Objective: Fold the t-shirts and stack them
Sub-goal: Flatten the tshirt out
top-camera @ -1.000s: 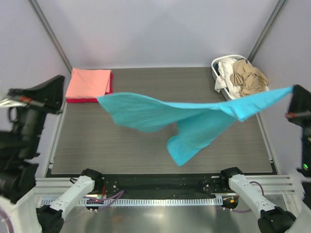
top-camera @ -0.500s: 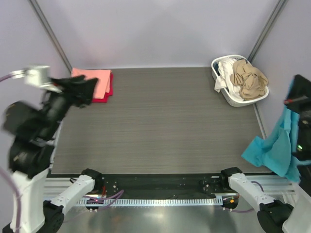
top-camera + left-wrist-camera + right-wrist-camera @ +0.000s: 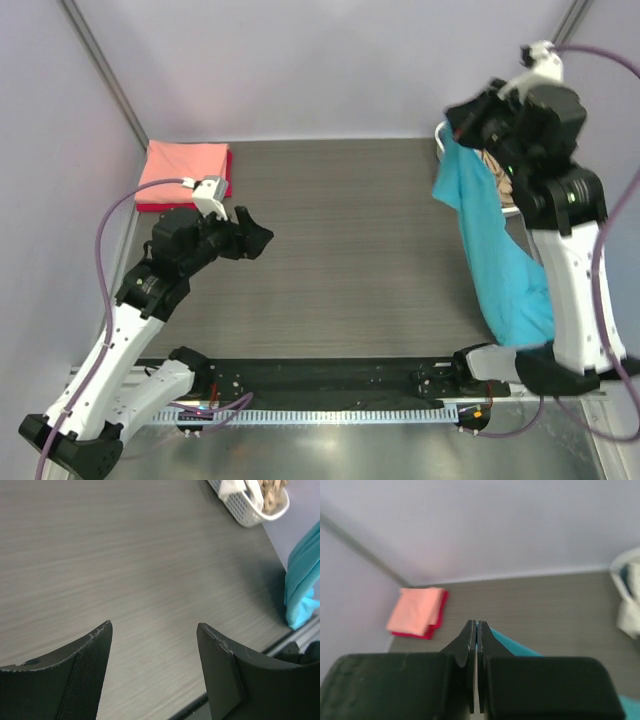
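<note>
A turquoise t-shirt [image 3: 497, 262] hangs in a long drape at the right side of the table. My right gripper [image 3: 452, 128] is shut on its top edge, high up near the back right corner. The right wrist view shows the jaws [image 3: 477, 626] pinched on a thin turquoise strip [image 3: 516, 643]. My left gripper [image 3: 262, 238] stands open and empty above the left middle of the table, with bare tabletop between its fingers [image 3: 100, 645]. A folded salmon-pink t-shirt [image 3: 182, 168] lies on a folded red one [image 3: 227, 184] at the back left corner.
A white plastic laundry basket [image 3: 246, 511] holding tan [image 3: 272, 489] and white cloth stands at the back right, mostly hidden behind my right arm in the top view. Grey walls and slanted metal posts [image 3: 105, 75] close in the table.
My left gripper opened and swung in over the table's left middle. The right arm sank toward the back right, and the turquoise t-shirt still hangs from it alone.
</note>
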Robot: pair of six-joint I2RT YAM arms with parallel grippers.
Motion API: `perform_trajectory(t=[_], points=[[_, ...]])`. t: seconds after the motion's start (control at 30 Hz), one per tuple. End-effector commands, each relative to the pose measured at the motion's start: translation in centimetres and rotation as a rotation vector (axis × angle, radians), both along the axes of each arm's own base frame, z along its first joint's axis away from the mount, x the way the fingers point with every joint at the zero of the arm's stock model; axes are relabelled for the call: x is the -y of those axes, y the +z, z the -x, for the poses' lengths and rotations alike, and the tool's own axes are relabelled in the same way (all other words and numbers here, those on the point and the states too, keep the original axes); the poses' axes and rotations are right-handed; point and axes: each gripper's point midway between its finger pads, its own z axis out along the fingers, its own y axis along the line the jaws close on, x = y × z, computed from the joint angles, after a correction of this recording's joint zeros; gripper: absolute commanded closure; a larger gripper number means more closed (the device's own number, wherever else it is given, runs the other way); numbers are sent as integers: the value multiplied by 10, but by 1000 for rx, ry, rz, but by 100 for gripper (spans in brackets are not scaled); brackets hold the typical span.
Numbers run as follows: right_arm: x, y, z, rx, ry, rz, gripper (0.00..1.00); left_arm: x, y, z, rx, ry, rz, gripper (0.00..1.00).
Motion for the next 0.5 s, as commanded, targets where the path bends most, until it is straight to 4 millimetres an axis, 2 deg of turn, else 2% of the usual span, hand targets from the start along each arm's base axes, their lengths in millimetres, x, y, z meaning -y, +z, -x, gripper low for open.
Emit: perform_trajectory(t=[0.0, 0.03, 0.1, 0.13, 0.2, 0.23, 0.27, 0.3, 0.33, 0.37, 0.4, 0.43, 0.47], points=[[-134, 90, 24, 198, 514, -147, 99, -17, 31, -9, 129, 80, -36, 30], [-138, 150, 63, 360, 571, -155, 99, -22, 31, -11, 133, 106, -45, 30], [-169, 168, 78, 396, 714, -186, 99, -26, 34, -10, 142, 123, -42, 30], [-159, 192, 100, 450, 736, -244, 99, -27, 35, -10, 146, 129, -43, 30], [-139, 194, 98, 461, 636, -237, 99, -29, 42, -9, 156, 141, -37, 30], [-124, 183, 105, 451, 589, -212, 99, -35, 45, -10, 158, 172, -44, 30], [-101, 173, 86, 436, 417, -180, 99, -37, 48, -9, 162, 178, -46, 30], [-85, 162, 82, 415, 337, -164, 99, -39, 50, -8, 169, 186, -50, 30], [-73, 131, 73, 345, 253, -124, 99, -40, 56, -6, 175, 185, -52, 30], [-44, 113, 60, 305, 82, -87, 99, -41, 57, -6, 175, 185, -58, 29], [-34, 94, 54, 262, 14, -58, 99, -43, 58, -5, 173, 191, -64, 29], [-33, 48, 38, 164, -44, 20, 99, -44, 56, -4, 161, 195, -72, 29], [-17, 34, 40, 139, -111, 44, 99, -46, 56, -3, 158, 199, -74, 29]])
